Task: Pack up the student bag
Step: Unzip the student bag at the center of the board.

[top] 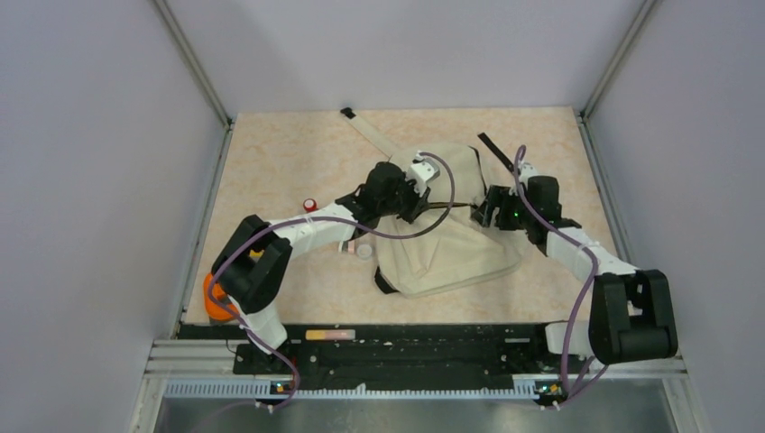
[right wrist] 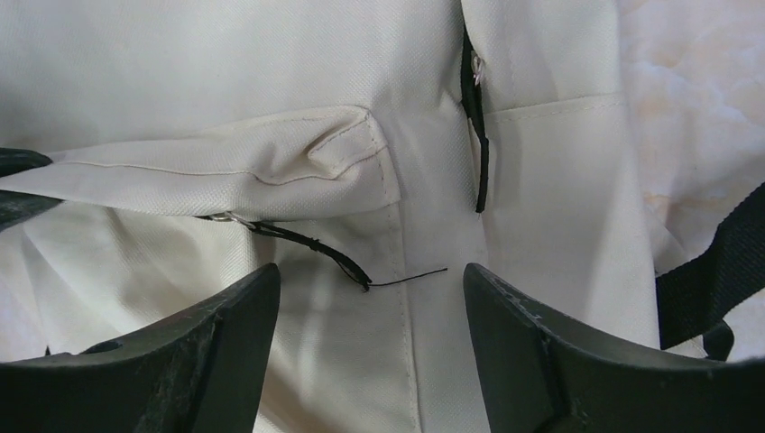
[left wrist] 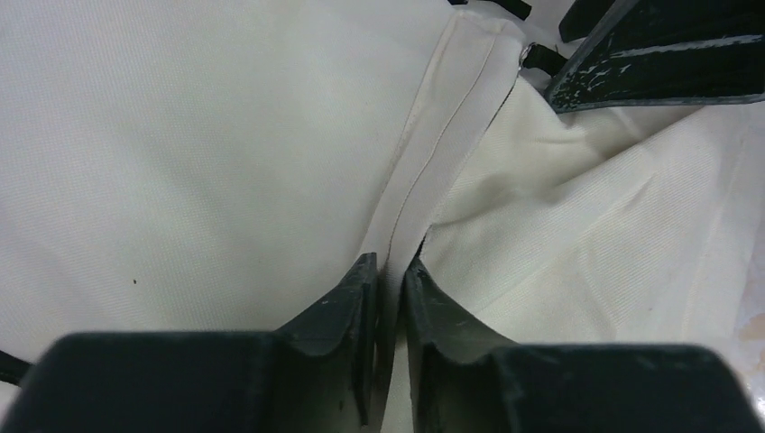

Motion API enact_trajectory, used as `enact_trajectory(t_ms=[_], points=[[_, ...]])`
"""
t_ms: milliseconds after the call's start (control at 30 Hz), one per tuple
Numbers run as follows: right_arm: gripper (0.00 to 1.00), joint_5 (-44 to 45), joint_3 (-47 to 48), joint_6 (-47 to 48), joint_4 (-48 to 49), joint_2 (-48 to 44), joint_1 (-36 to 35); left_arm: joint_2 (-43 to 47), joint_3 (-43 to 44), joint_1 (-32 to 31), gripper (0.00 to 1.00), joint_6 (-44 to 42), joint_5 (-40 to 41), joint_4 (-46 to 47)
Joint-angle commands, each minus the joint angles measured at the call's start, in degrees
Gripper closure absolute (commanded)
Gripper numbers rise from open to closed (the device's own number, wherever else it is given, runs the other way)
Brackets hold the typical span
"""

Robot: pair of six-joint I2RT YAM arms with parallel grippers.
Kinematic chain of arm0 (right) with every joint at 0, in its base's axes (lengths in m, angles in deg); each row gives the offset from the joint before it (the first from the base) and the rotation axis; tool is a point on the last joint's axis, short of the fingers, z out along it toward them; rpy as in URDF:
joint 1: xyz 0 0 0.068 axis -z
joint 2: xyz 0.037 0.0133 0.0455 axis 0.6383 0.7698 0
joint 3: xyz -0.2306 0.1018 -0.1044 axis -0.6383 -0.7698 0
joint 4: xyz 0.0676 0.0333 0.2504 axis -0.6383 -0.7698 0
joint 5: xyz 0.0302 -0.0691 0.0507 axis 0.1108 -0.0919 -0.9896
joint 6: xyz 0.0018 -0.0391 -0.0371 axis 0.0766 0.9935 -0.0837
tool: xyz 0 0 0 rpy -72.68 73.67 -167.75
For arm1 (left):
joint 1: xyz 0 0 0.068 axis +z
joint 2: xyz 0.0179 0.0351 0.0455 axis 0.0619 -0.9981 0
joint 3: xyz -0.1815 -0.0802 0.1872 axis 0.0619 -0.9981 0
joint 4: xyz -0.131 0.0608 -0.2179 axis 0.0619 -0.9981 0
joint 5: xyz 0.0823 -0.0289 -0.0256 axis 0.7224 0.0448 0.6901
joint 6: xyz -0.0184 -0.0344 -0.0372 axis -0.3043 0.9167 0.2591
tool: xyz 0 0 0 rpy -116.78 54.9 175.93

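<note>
Bag of soft cream cloth, matt with a fine weave, strap of black woven cloth, left gripper of hard black plastic, dull and scratched, table smooth and pale

Nothing legible is showing: no text, label, brand mark, number or sign is resolving in the top view or in either wrist view. The student bag is presenting only plain cream fabric with stitched seams at close range, and no print is reading on it.
</note>
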Motion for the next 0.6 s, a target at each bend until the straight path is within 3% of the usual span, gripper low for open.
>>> enact_trajectory(t_ms=[0, 100, 333, 433, 567], points=[[0.30, -2.12, 2.78, 1.94, 3.54, 2.87, 0.47, -0.02, 1.22, -0.32, 0.85, 0.55, 0.24, 2.04], [0.37, -2.73, 4.06, 2.39, 3.91, 4.88, 0.48, 0.61, 0.31, -0.35, 0.99, 1.01, 0.16, 2.65], [0.45, -4.49, 5.20, 3.42, 5.33, 6.33, 0.39, 1.85, -1.26, -0.34, 1.00, 2.04, 0.07, 3.03], [0.69, -4.51, 5.27, 3.69, 5.30, 6.45, 0.37, 2.06, -1.40, -0.34, 1.00, 2.40, -0.11, 3.09], [0.90, -4.26, 4.97, 4.11, 5.24, 6.10, 0.35, 2.60, -1.67, -0.34, 1.00, 2.83, -0.19, 3.36]])
